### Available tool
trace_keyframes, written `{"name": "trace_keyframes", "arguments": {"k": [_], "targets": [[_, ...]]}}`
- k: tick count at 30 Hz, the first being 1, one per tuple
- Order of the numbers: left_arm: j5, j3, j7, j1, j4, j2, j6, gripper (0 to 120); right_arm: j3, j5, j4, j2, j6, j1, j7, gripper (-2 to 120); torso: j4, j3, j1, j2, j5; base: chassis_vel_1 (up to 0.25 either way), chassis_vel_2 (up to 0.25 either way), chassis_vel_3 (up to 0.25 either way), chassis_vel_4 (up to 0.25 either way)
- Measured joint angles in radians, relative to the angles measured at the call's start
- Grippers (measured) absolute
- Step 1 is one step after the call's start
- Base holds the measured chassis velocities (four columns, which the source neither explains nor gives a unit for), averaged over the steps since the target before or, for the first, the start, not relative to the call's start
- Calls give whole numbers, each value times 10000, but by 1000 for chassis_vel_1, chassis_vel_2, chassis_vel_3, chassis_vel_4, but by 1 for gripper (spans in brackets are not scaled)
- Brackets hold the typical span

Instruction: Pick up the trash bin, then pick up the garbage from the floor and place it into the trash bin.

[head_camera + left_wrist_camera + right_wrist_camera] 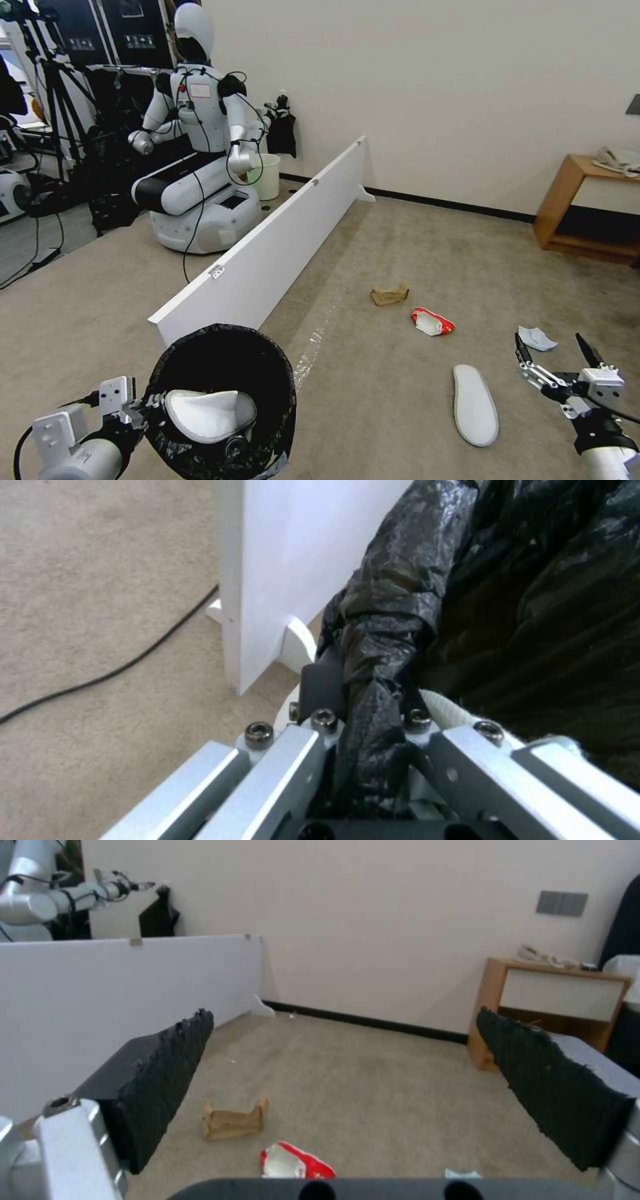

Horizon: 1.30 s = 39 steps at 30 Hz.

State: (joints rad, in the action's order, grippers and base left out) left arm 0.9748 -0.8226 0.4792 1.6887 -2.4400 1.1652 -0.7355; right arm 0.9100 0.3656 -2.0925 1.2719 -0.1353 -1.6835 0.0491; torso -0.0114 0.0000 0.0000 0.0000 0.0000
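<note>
Two pincers are in view. Left pincer [152, 405]: clamped on the bag-covered rim of the trash bin [223, 347], at the near left; in the left wrist view its fingers [320, 690] grip a fold of the black liner on either side. One white slipper [210, 413] lies inside the bin, just beside the gripped rim. A white partition board [267, 257] stands directly behind the bin and runs away toward the far wall.

Right pincer [559, 357]: jaws spread wide, holding nothing, at the near right above the carpet. A second white slipper [475, 404] lies on the floor just left of it, and a pale blue mask [537, 338] lies near its left finger. Farther out to the left lie a red-white packet [432, 322] and, beyond it, a brown paper scrap [390, 294]. A wooden side cabinet [587, 207] stands against the far right wall.
</note>
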Motion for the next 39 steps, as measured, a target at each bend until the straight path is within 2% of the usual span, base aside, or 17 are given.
{"name": "trace_keyframes", "arguments": {"k": [39], "targets": [[51,29,77,-71,-96,10,1,1,-204,-137,372,165,-99,78,304,100,1,0,0,0,0,0,0,0,0]]}}
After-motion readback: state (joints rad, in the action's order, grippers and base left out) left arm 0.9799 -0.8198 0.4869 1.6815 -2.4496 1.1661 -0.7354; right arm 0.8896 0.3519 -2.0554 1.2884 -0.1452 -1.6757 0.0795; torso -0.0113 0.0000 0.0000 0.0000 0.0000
